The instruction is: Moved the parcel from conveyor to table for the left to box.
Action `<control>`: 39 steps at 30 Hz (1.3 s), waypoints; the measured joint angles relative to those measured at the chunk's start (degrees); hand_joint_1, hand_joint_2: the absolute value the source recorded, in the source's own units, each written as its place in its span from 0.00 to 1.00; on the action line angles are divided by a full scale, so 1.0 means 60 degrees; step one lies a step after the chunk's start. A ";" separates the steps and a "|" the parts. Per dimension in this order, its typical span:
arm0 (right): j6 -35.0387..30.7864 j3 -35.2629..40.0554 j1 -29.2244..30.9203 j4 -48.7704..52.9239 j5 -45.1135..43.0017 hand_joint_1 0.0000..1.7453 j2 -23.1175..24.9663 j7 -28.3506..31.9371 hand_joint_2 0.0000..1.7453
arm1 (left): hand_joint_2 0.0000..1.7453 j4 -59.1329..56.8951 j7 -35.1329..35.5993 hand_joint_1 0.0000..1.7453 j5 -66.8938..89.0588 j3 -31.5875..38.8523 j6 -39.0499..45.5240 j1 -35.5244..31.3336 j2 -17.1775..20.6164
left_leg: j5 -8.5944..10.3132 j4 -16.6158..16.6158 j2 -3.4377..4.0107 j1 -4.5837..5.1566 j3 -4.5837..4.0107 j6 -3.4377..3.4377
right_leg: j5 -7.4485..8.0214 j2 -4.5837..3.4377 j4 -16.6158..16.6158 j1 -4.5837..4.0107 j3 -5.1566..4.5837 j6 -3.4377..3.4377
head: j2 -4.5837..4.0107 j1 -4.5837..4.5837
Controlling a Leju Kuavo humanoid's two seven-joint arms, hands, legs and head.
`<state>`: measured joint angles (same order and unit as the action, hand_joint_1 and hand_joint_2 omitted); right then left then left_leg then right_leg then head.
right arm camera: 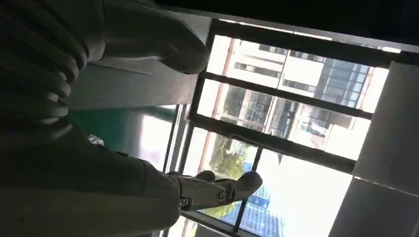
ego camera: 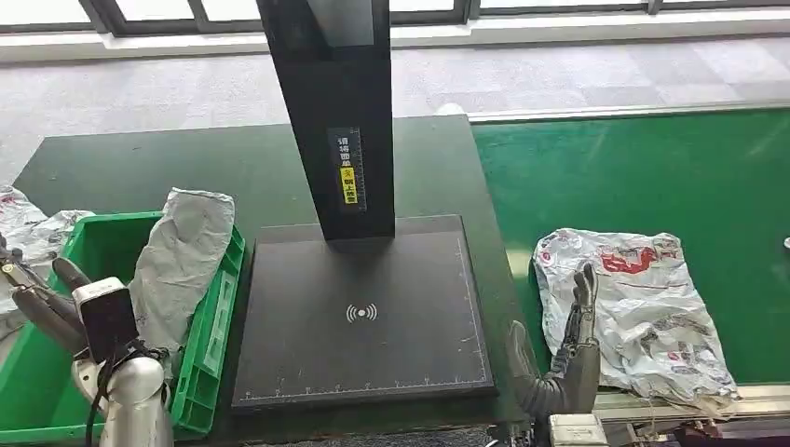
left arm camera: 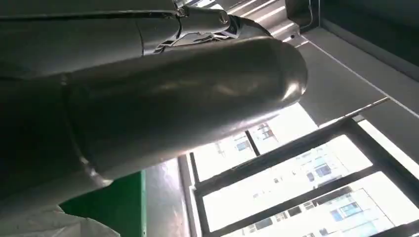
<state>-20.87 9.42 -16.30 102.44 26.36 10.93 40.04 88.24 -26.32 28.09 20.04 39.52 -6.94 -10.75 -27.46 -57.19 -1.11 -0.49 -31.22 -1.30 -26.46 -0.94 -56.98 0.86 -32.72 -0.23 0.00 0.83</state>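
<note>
lying apart: one parcel (ego camera: 633, 307) on conveyor (ego camera: 652, 177), one in box (ego camera: 210, 345).

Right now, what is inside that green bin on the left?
A grey plastic parcel bag stands in the green bin, leaning on its right wall and poking above the rim. The bin floor beneath it is hidden by the bag and the left hand.
</note>
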 measured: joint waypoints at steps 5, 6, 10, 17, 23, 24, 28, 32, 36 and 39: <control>-0.0391 -0.0237 -0.0048 0.0000 0.0585 0.00 0.0139 -0.0263 1.00 | 0.00 0.0295 -0.0609 0.00 -0.1157 -0.0270 -0.0665 0.0159 -0.0007 | 0.0000 0.0000 0.0001 0.0000 0.0001 0.0000 | 0.0000 -0.0001 0.0001 -0.0001 -0.0003 0.0000 | 0.0000 0.0000; -0.0752 -0.0416 -0.0078 0.0000 0.1339 0.00 0.0204 -0.0806 1.00 | 0.00 0.0540 -0.0864 0.00 -0.1995 -0.0467 -0.1441 0.0293 -0.0051 | 0.0000 -0.0001 0.0000 0.0000 0.0000 0.0000 | 0.0000 -0.0002 0.0001 -0.0001 -0.0003 0.0000 | 0.0000 0.0000; -0.1438 -0.1162 -0.0067 -0.0007 0.3916 0.00 0.0269 -0.2555 1.00 | 0.00 0.1317 -0.1557 0.00 -0.3762 -0.1359 -0.4296 0.0822 -0.0131 | -0.0001 -0.0004 -0.0003 0.0000 -0.0009 0.0002 | 0.0001 0.0000 0.0006 0.0008 -0.0008 -0.0002 | 0.0000 0.0000; -0.1100 -0.4904 0.1261 -0.1779 0.9317 0.00 0.0208 -0.5838 1.00 | 0.00 0.1778 -0.2047 0.00 -0.4950 -0.3300 -0.7794 0.1535 -0.0557 | -0.0023 -0.0018 -0.0001 0.0021 -0.0016 0.0044 | 0.0017 0.0005 0.0022 0.0043 0.0001 -0.0033 | 0.0000 -0.0004; -0.0801 -0.6661 0.1935 -0.3565 0.9588 0.00 -0.0160 -0.6193 1.00 | 0.00 0.1508 -0.2055 0.00 -0.5508 -0.3286 -0.8437 0.1589 -0.0710 | -0.0021 -0.0019 -0.0002 0.0028 -0.0016 0.0041 | 0.0017 0.0005 0.0016 0.0024 -0.0002 -0.0033 | 0.0000 -0.0003; -0.0801 -0.6847 0.1990 -0.3759 0.9610 0.00 -0.0193 -0.6193 1.00 | 0.00 0.1479 -0.2055 0.00 -0.5526 -0.3278 -0.8462 0.1601 -0.0728 | -0.0022 -0.0018 -0.0002 0.0027 -0.0017 0.0041 | 0.0015 0.0005 0.0014 0.0024 -0.0002 -0.0030 | 0.0000 0.0000; -0.0681 -0.7154 0.2275 -0.4368 0.9705 0.00 -0.0354 -0.6433 1.00 | 0.00 0.1450 -0.2062 0.00 -0.5508 -0.3271 -0.8630 0.1687 -0.0783 | -0.0022 -0.0016 0.0001 0.0025 -0.0017 0.0039 | 0.0012 0.0002 0.0012 0.0019 -0.0008 -0.0025 | 0.0000 -0.0004; -0.0656 -0.7373 0.2573 -0.5072 0.9832 0.00 -0.0656 -0.6750 1.00 | 0.00 0.1424 -0.2076 0.00 -0.5347 -0.3257 -0.8728 0.1763 -0.0798 | -0.0022 -0.0016 -0.0001 0.0025 -0.0018 0.0040 | 0.0009 0.0002 0.0013 0.0022 -0.0005 -0.0028 | 0.0000 -0.0004; -0.0291 -0.7614 0.2713 -0.5727 1.0073 0.00 -0.0867 -0.7013 1.00 | 0.00 0.1355 -0.2076 0.00 -0.5121 -0.3242 -0.8725 0.1758 -0.0801 | -0.0022 -0.0016 -0.0001 0.0024 -0.0017 0.0041 | 0.0009 0.0002 0.0014 0.0028 -0.0003 -0.0029 | 0.0000 -0.0004; -0.0095 -0.7784 0.2872 -0.6522 1.0193 0.34 -0.0998 -0.6929 1.00 | 0.00 0.1297 -0.2073 0.00 -0.4980 -0.3238 -0.8645 0.1749 -0.0801 | -0.0022 -0.0017 0.0001 0.0024 -0.0018 0.0041 | 0.0010 0.0002 0.0014 0.0027 -0.0003 -0.0029 | 0.0000 -0.0004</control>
<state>-21.44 -37.29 0.94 63.31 87.52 4.94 -1.53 96.02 -38.75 -1.79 0.61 -12.35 3.56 -15.56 -27.60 -57.29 -1.10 -0.34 -31.32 -1.05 -26.40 -0.93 -56.90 1.02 -32.74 -0.40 0.00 0.81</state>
